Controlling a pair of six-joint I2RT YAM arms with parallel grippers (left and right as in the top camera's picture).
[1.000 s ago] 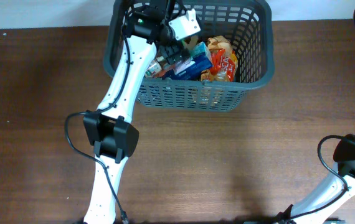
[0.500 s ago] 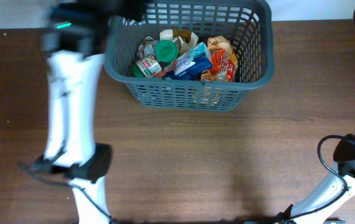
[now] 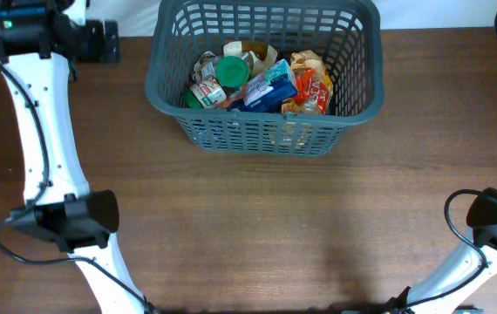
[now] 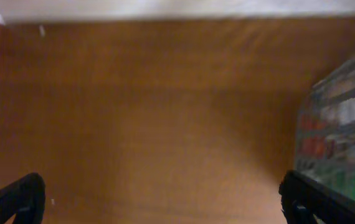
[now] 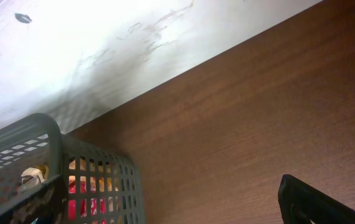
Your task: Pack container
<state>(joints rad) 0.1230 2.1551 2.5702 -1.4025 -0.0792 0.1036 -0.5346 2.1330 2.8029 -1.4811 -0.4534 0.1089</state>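
The dark grey basket (image 3: 360, 96) stands at the table's back centre. It holds a green-lidded jar (image 3: 231, 70), a blue packet (image 3: 271, 87), an orange-red snack bag (image 3: 315, 89) and a labelled can (image 3: 205, 92). My left gripper (image 3: 107, 41) is left of the basket, over bare table. In the left wrist view it (image 4: 165, 200) is wide open and empty, with the basket wall (image 4: 345, 124) at the right edge. My right gripper (image 5: 165, 214) shows one finger at the lower right and nothing between the jaws. The basket corner (image 5: 47, 143) is to its left.
The right arm's elbow (image 3: 494, 222) sits at the front right corner of the overhead view. The left arm's base link (image 3: 70, 220) is at the front left. Brown wooden table (image 3: 301, 227) lies in front of the basket. A white wall (image 5: 103, 43) runs behind the table.
My left arm has lifted out of the basket and swung left to the table's back left corner, uncovering the contents. The right arm has not moved.
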